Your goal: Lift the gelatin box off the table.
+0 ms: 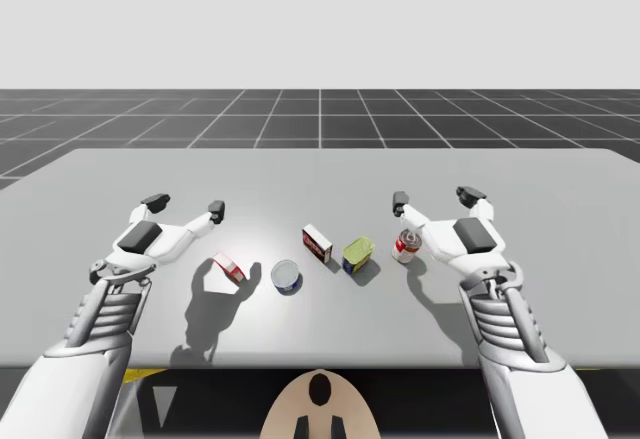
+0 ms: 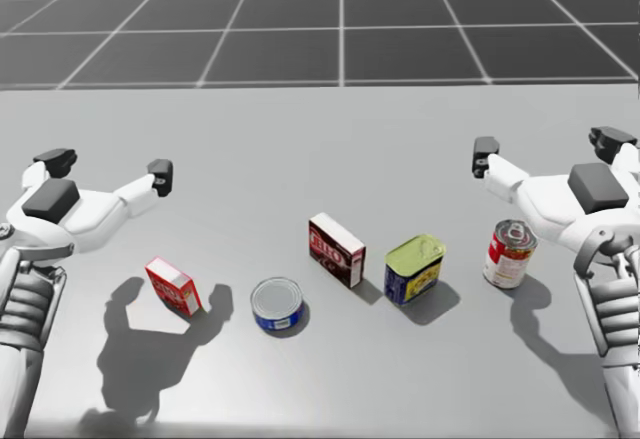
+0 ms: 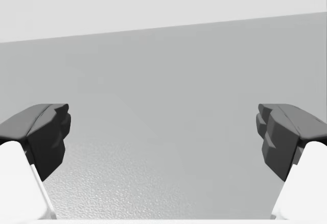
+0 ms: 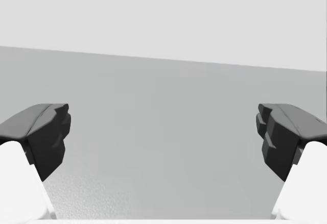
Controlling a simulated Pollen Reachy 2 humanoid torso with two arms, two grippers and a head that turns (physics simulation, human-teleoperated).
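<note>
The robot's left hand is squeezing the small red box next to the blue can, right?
No. In the head view the left gripper is open and holds nothing, apart from the small red box, which does sit next to the blue can.

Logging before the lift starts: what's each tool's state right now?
Left tool: open, holding nothing.
Right tool: open, holding nothing.

The small red box (image 2: pixel 173 286) has bare table (image 2: pixel 320 139) behind it and to its left. A low blue can (image 2: pixel 277 304) stands near its right side, not touching.
</note>
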